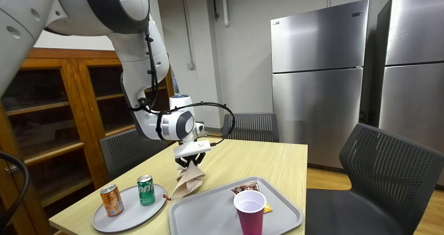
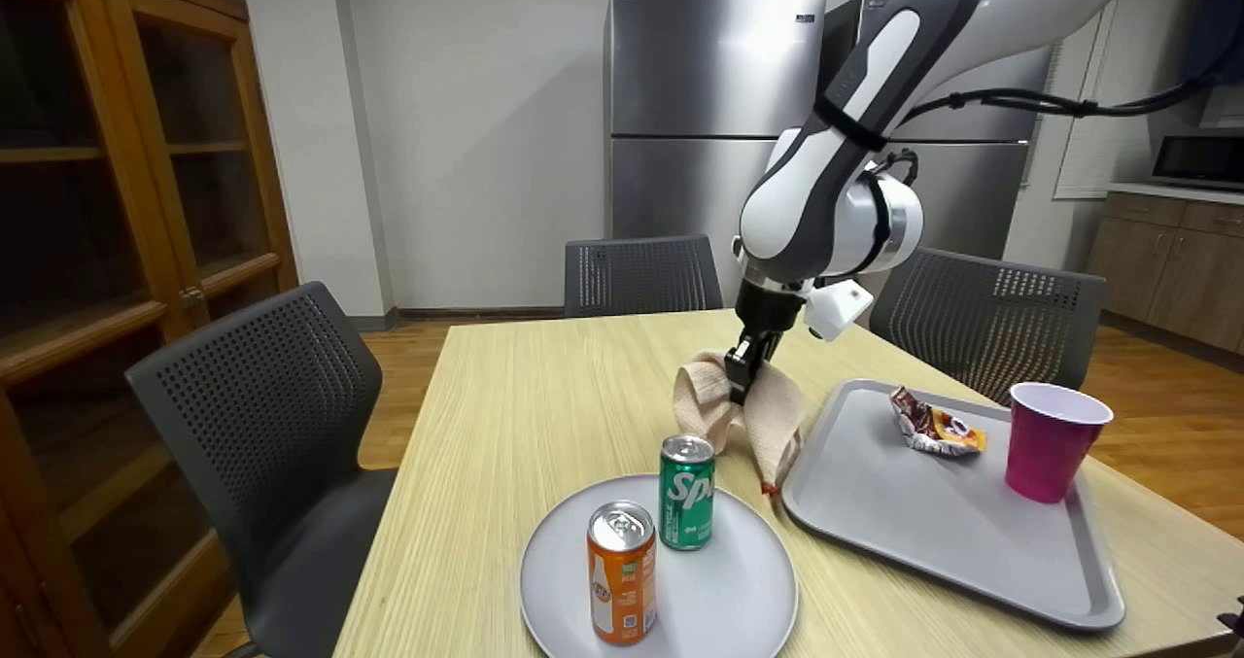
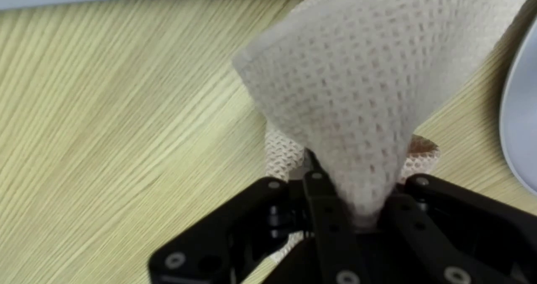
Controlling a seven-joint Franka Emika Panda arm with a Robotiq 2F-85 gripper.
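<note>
Cloth (image 2: 775, 417) bunched near mid-frame in an exterior view, pinched in narrow jaws; long axis runs down from them, tip pointing down, slightly right, between plate (image 2: 734, 595) and tray (image 2: 933, 522). Arm (image 2: 799, 196) bent down from upper right, jaws angled lower left.

Both exterior views: across shared pale wooden table (image 1: 249, 158), toward tall silver metal refrigerators (image 1: 319, 72). Wrist view: downward, close above crumpled beige cloth (image 3: 356, 78).
</note>
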